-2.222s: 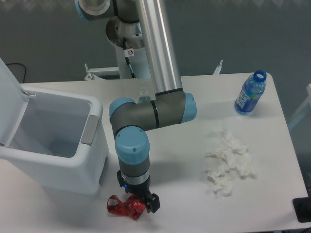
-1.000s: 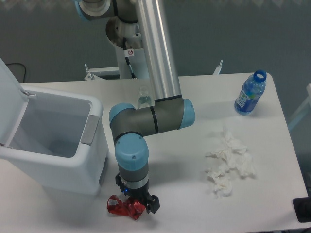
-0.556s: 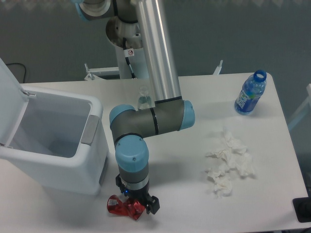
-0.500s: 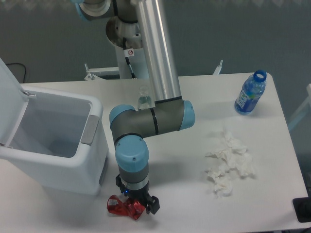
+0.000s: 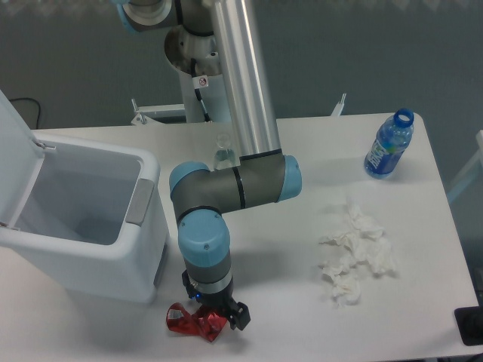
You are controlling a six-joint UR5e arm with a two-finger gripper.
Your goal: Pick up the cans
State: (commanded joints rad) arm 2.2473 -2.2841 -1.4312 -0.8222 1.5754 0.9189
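The table (image 5: 287, 302) carries an open white bin (image 5: 83, 226) at its left. Over the last two seconds the arm has sunk slightly, bringing the end effector (image 5: 215, 320) down around the crushed red can (image 5: 192, 320) at the front edge. Its fingers are still open; the can is not yet grasped.

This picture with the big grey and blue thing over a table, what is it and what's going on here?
It's a robot arm, seen by one fixed camera looking down from above the table. At its tip is a two-finger tool, lowered onto a crushed red can near the front edge. The tool has not closed on it yet. On the left stands an open white bin. On the right lie crumpled tissues, with a blue bottle at the far corner. A clear bottle peeks out behind the arm.
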